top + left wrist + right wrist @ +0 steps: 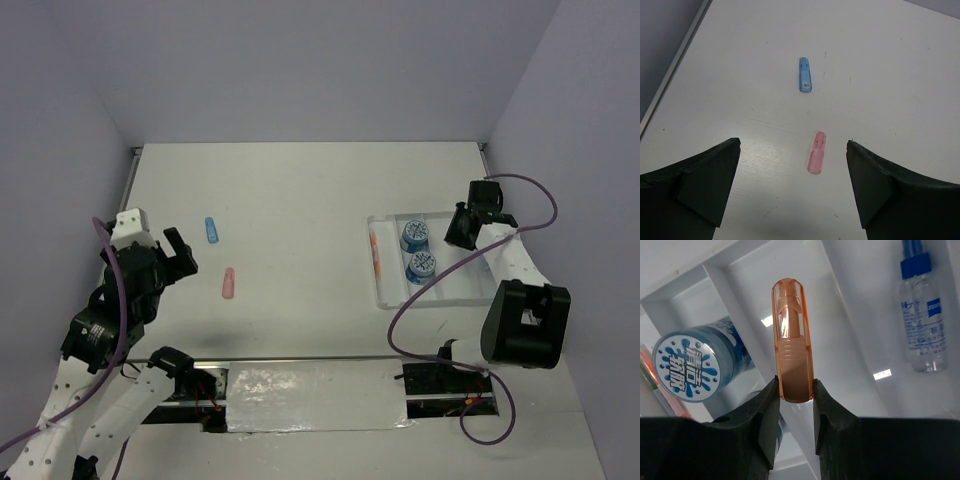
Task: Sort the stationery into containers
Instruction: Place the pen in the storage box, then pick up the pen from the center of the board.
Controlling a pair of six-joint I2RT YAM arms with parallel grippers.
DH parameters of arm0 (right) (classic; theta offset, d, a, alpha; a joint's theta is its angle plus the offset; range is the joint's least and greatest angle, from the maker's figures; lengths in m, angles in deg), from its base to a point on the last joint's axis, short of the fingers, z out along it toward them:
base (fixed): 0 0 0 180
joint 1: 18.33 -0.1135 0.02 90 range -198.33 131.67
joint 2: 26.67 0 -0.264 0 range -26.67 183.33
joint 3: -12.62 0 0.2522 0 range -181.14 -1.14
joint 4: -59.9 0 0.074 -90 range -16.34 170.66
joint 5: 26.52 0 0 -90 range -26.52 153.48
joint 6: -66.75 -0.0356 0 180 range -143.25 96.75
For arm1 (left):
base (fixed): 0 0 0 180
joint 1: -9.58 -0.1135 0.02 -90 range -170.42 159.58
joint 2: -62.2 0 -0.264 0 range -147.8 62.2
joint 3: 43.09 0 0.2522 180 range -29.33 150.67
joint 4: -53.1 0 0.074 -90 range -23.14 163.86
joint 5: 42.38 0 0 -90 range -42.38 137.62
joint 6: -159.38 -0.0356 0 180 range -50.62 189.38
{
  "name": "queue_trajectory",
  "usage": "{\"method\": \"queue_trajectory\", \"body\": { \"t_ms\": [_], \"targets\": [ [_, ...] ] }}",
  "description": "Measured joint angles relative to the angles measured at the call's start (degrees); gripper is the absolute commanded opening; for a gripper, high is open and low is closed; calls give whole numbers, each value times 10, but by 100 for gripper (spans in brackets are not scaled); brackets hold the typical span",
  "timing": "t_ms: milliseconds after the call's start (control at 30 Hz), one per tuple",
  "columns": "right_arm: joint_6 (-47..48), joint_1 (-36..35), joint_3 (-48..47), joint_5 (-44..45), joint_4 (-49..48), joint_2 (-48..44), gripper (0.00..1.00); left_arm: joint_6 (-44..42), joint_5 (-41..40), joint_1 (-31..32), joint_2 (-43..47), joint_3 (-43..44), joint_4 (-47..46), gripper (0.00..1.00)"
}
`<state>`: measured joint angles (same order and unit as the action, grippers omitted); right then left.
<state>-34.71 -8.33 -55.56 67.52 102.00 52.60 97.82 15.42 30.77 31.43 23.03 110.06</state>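
My right gripper (795,390) is shut on an orange capsule piece (792,340) and holds it above the white divided tray (392,298); in the top view this gripper (462,228) is over the tray's far right part. In the tray lie two blue-white tubs (413,236) (421,265), a thin orange pen (375,252) and a clear blue-capped bottle (922,320). A tub (687,365) shows in the right wrist view. My left gripper (792,150) is open and empty above the table, with the pink capsule (816,152) between its fingers and the blue capsule (805,74) beyond.
The pink capsule (228,284) and blue capsule (211,229) lie on the bare white table left of centre. A taped strip (310,395) runs along the near edge between the arm bases. Grey walls enclose the table on three sides.
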Motion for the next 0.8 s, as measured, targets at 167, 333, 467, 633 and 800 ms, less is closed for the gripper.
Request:
{"method": "queue_trajectory", "body": {
  "t_ms": [167, 333, 467, 633, 800],
  "targets": [
    [-10, -4, 8, -21, -14, 29, 34, 0, 6, 0, -8, 0, -2, 99],
    [-20, -4, 8, -28, -20, 65, 80, 0, 7, 0, -11, 0, -4, 99],
    [-27, -6, 8, -27, -19, 35, 100, 0, 9, 0, -18, 0, -5, 99],
    [-31, -36, -5, -11, 0, -49, 100, 8, 34, 0, -79, 4, -3, 99],
    [-42, -154, -35, 12, 20, -180, 100, 65, 97, 0, -204, 7, -14, 99]
  ]
}}
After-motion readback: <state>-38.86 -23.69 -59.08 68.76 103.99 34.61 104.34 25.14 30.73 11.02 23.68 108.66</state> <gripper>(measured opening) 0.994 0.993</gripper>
